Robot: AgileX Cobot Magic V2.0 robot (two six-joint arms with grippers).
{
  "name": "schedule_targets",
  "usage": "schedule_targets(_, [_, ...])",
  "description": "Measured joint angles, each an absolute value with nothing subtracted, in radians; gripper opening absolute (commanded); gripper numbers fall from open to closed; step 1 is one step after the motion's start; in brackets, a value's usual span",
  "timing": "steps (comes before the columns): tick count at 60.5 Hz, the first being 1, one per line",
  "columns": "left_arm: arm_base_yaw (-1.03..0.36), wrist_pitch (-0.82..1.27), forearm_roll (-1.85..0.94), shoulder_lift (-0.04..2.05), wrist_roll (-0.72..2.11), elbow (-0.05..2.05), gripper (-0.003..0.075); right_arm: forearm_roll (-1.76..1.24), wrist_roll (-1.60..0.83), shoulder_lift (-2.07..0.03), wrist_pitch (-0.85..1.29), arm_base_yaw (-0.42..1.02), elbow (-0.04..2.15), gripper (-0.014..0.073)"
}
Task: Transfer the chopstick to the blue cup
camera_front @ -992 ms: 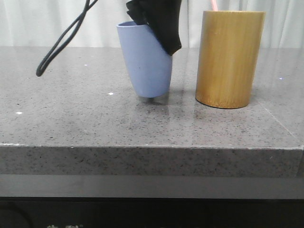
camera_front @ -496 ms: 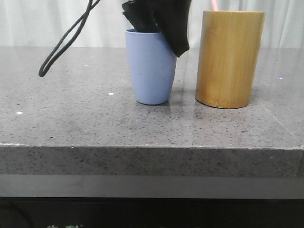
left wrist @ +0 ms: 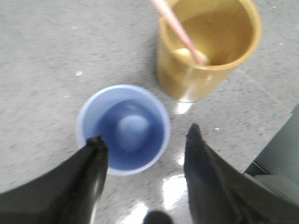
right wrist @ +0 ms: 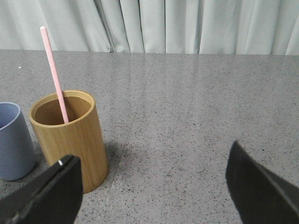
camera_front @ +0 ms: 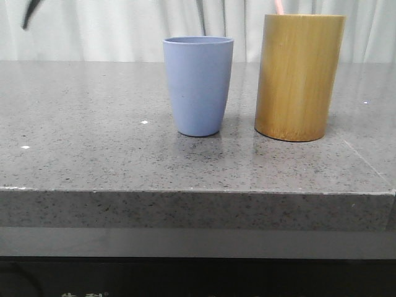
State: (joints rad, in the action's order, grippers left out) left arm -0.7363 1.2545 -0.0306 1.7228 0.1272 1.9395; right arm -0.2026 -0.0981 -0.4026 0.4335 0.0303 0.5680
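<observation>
Left claw: seen from its own wrist camera, its two dark fingers are spread wide and hold nothing. It hangs above the blue cup, one fingertip over the cup's rim and the other beside the cup over the tabletop. The cup's inside shows a pale round bottom and no contents.

Right claw: its two black fingers are likewise spread far apart with nothing between them, one overlapping the holder's side in its wrist view and the other over bare table.

Chopstick: a thin pale pink stick standing tilted inside the bamboo holder, its lower end resting on the holder's floor and its upper end reaching well above the rim. In the front view only its tip shows above the holder.

Cups: in the front view the blue cup stands upright just beside the holder, on its left, the two near but apart. The holder is the taller and wider of the two.

Surface: a grey speckled stone tabletop, polished enough to give faint reflections beneath both vessels, with a thick front edge and a few small white flecks.

Room: pale pleated curtains close off the background behind the table.
</observation>
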Motion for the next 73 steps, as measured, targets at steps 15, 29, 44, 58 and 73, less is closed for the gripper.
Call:
schedule_targets(15, [-0.593,1.260,0.008,1.582,0.120,1.832,0.0027,-0.203,-0.098,-0.403,0.433,0.030,0.568,0.0631])
schedule_targets(29, [-0.389,1.260,0.011,1.447,0.118,1.660,-0.0019,-0.203,-0.098,-0.403,0.433,0.030,0.568,0.0631])
schedule_targets(44, [-0.186,1.204,0.013,1.248,0.080,1.410,-0.0019,-0.203,-0.098,-0.403,0.433,0.030,0.568,0.0631])
schedule_targets(58, [-0.058,0.956,0.015,0.956,0.046,1.094,-0.0019,-0.203,-0.098,-0.403,0.433,0.030,0.568,0.0631])
schedule_targets(73, [-0.050,0.709,0.011,0.588,0.041,0.737,-0.0019,-0.203,-0.098,-0.403,0.433,0.030,0.568,0.0631])
